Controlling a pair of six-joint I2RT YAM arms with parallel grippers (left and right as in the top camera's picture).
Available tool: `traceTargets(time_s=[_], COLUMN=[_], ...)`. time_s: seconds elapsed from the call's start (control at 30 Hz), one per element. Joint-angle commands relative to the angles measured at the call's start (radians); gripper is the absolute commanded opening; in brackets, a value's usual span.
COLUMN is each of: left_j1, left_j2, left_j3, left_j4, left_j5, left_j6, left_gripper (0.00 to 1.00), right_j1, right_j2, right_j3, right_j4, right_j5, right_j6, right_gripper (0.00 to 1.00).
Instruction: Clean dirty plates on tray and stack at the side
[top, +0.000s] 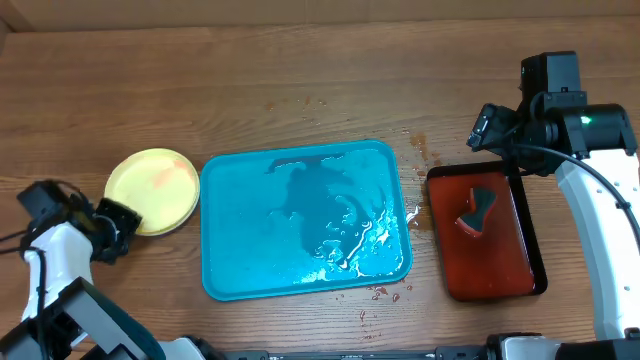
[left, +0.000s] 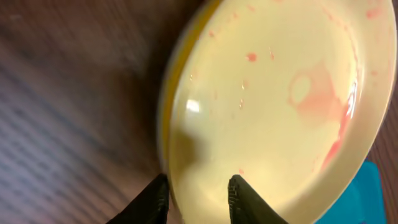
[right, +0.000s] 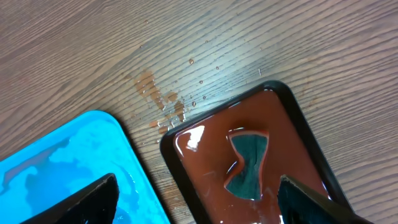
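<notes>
Plates: a pale yellow-green plate (top: 152, 190) is just above the wooden counter (top: 300, 70) toward its left edge, just beside the turquoise tray's left rim. Faint pink-red smears and specks mark its centre. In the left wrist view a darker yellow rim shows under its edge, so there seems to be another beneath it; how many are in the pile cannot be told.
Tray: the turquoise tray (top: 240, 170) sits mid-counter, nearer the front edge, with no plates on it. It is wet, with a pool and white foam toward its front right corner.
Left gripper: the left gripper (left: 198, 200) is at the plate's front left side. Its jaws are spread, with one finger outside the rim and the other over the plate's inside, so the rim runs between them. Whether either pad touches the plate cannot be told.
Right gripper: the right gripper (right: 199, 205) hangs over the back end of the dark red tray, jaws spread wide and holding nothing.
Dark red tray: the dark red tray (top: 510, 270), black-rimmed and glossy wet, lies toward the counter's right edge, apart from the turquoise tray.
Pad: an hourglass-shaped pad (top: 478, 210), dark grey-green, lies in the dark red tray's back half.
Spills: reddish drops (right: 155, 99) dot the wood between the back corners of the two trays, and more lie by the turquoise tray's front right corner.
</notes>
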Motion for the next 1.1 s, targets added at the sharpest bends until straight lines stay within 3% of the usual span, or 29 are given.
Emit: traceTargets(time_s=[0.0,0.03,0.3,0.43,0.47,0.5,0.8,0.93,1.07], left_j1=[-0.07,-0.088,-0.103,-0.137,-0.155,-0.169,-0.364,-0.42,-0.43], left_j2=[0.002,0.002,-0.063,-0.189,-0.231,-0.257,-0.494,-0.584,-0.7], left_j3=[0.075,0.109,0.332,0.425,0.443,0.455,0.598,0.664,0.733], left_j4=[-0.006,-0.032,-0.266,-0.336,-0.336,-0.336,-0.393,-0.444,-0.495], left_j5=[0.016,0.016,0.015,-0.021,-0.021,-0.021,-0.023,-0.087,-0.126], left_j6=[0.021,0.021,0.117,0.208,0.232,0.256,0.524,0.548,0.549], left_gripper=[0.47,0.54,0.49,0.58,0.62,0.64,0.78,0.89,0.97], right_j1=[-0.003,-0.003,-0.003,-0.001,0.005,0.01,0.064,0.064,0.064], right_j2=[-0.018,-0.018,-0.019,-0.033,-0.047,-0.058,-0.264,-0.373,-0.482], right_j3=[0.023,0.023,0.023,0.052,0.073,0.087,0.165,0.165,0.165], right_j4=[-0.002,-0.002,-0.002,0.03,0.04,0.047,0.175,0.185,0.185], right_j5=[0.005,0.005,0.006,0.006,0.006,0.006,0.006,0.007,0.01], right_j6=[-0.003,-0.003,-0.005,-0.144,-0.185,-0.203,-0.348,-0.464,-0.476], right_gripper=[0.84,0.84,0.84,0.83,0.95,1.0,1.0,1.0,1.0])
